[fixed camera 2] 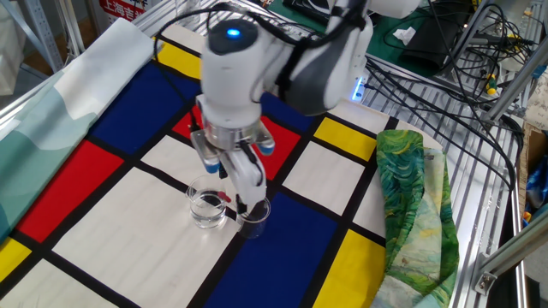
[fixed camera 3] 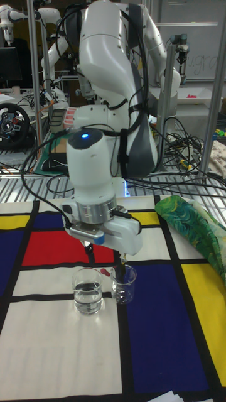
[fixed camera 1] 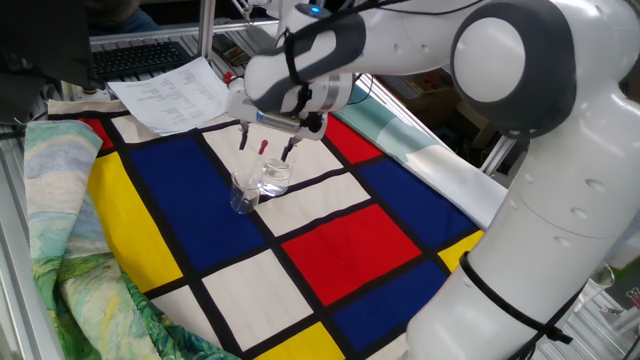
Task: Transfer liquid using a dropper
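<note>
Dropper is leaning in the smaller beaker, red bulb poking out sideways for an easy pinch, while the hand is hovering above, fingers apart.

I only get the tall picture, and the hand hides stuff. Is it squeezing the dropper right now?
Observer: No. In one fixed view the hand is open. The red bulb of the dropper sits between the fingers with a gap on each side.
Operator: Is there anything on the table that my picture cuts off?
Observer: Yes. Printed papers lie at a corner of the colourful tablecloth, on the far side in that same view.
</note>
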You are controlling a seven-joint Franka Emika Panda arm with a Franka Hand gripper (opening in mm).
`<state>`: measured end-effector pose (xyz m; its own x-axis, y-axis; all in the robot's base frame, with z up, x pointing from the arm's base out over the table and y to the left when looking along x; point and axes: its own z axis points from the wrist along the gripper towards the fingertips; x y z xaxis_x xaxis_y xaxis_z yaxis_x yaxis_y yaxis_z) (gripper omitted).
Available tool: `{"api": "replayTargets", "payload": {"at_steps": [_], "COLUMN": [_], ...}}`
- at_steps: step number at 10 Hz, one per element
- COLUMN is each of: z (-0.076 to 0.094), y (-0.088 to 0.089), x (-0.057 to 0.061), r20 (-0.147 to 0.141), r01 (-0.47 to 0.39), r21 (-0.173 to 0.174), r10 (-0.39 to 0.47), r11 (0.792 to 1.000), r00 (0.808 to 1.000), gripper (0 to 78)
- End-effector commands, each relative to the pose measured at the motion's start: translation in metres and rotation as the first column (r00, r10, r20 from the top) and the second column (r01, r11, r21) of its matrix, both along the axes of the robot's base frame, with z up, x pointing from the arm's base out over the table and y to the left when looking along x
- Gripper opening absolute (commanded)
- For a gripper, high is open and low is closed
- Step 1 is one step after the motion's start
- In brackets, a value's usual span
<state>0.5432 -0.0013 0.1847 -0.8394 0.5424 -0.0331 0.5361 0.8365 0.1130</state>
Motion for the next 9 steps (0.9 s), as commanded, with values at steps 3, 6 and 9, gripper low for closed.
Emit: {"api": "replayTargets", "payload": {"at_steps": [3,6,9], "z": [-0.0014,-0.001,0.0005], "y": [-0.0088,-0.0102,-0.012], "x": [0.0044,0.007,0.013], "r20": [-0.072,-0.093,-0.122], "r01": [0.024,0.03,0.034], "r21": [0.064,0.069,0.078], "r10": [-0.02,-0.023,-0.025], "r11": [0.998,0.997,0.996], "r00": [0.997,0.995,0.992], "gripper": [77.4,77.4,77.4]}}
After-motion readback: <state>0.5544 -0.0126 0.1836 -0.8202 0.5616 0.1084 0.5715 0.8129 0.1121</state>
